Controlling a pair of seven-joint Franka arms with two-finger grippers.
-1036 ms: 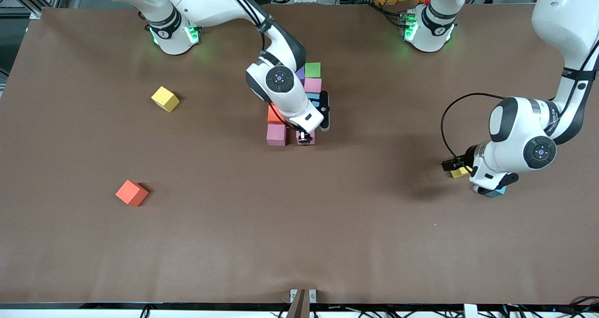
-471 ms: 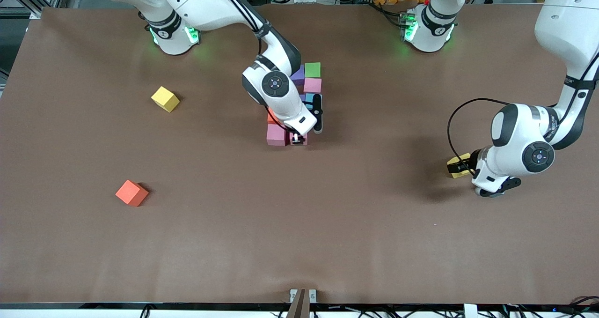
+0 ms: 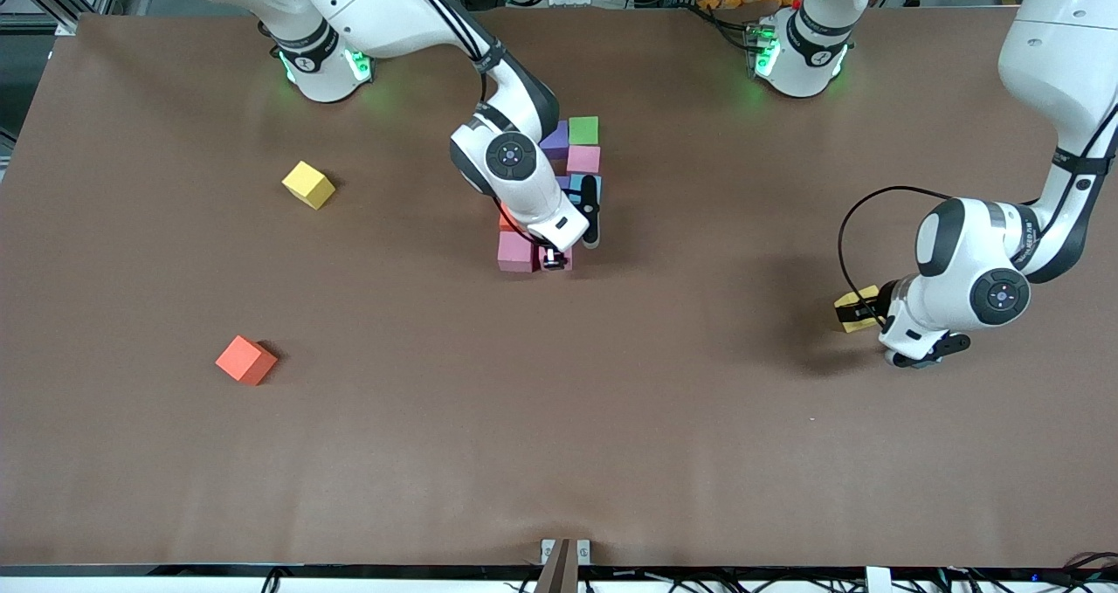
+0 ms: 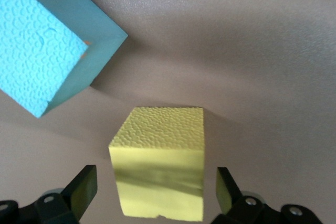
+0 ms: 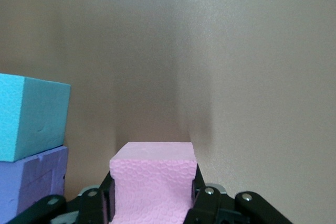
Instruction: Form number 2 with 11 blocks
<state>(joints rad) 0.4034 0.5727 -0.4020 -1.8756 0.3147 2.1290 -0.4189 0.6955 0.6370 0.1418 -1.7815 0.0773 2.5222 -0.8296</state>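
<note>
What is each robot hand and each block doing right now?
right gripper: shut on a pink block, low at the number 2.
left gripper: open, fingers either side of a yellow block.
light blue block: lying loose beside it.
orange block: loose, untouched.

You had even, diffuse overhead light on the brown table (image 3: 559, 453), with no glare on its matte surface. Soft shadows lay under both arms; the darkest patch spread beside the left gripper (image 3: 908, 348). Green lamp glow tinted the table at both bases. In the left wrist view, the yellow block (image 4: 160, 169) between the fingers (image 4: 84, 187) was sharp, its lower face shaded. The fingertips themselves were fairly sharp at the frame edge.
</note>
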